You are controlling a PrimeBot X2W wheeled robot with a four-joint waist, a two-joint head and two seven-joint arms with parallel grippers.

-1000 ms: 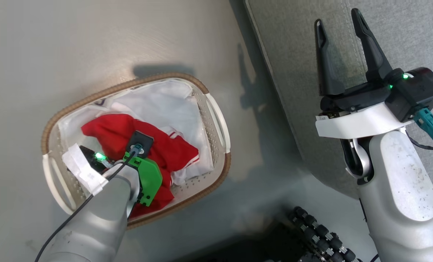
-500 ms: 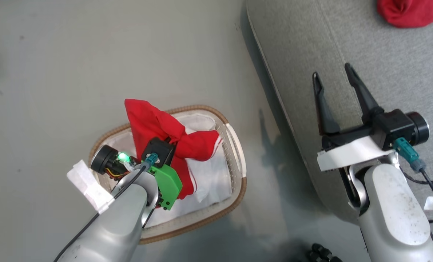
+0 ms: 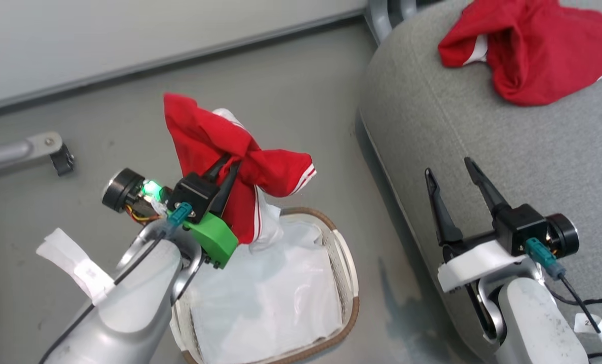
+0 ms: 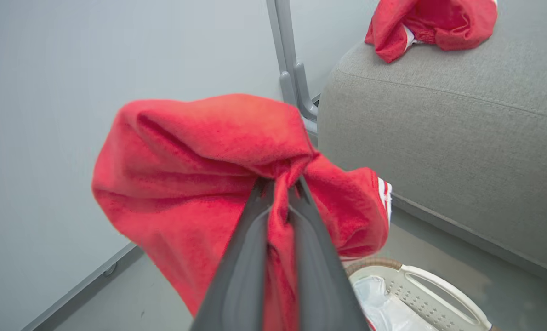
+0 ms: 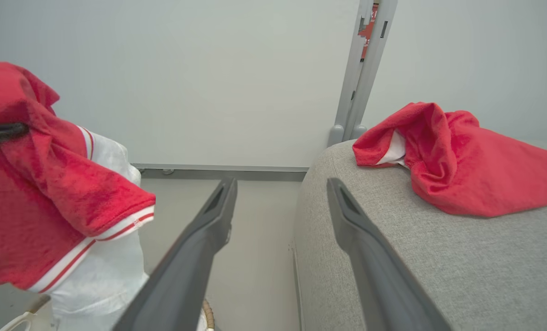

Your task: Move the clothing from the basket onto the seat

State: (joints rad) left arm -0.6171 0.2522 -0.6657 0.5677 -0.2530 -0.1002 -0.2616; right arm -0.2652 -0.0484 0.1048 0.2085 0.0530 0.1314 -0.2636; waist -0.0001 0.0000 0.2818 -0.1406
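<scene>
Okay, your left gripper [image 3: 230,164] is pinched on the bright red, white-striped soft garment [image 3: 205,134], held up above the oval white perforated basket [image 3: 350,283] with the brown rim. Some white cloth hangs down with it, so I'd lift slow before swinging to the big grey fabric sofa cushion [image 3: 483,136]. Your right gripper [image 3: 447,168] is spread wide, empty.

Head view looks down; both wrist views face the wall [image 5: 209,69], sharing the seat [image 5: 439,266].

floor [image 3: 382,283] between basket [image 3: 352,298] and seat [image 3: 483,131]: open | seat near half: bare | far corner: red garment [image 3: 533,55]
</scene>
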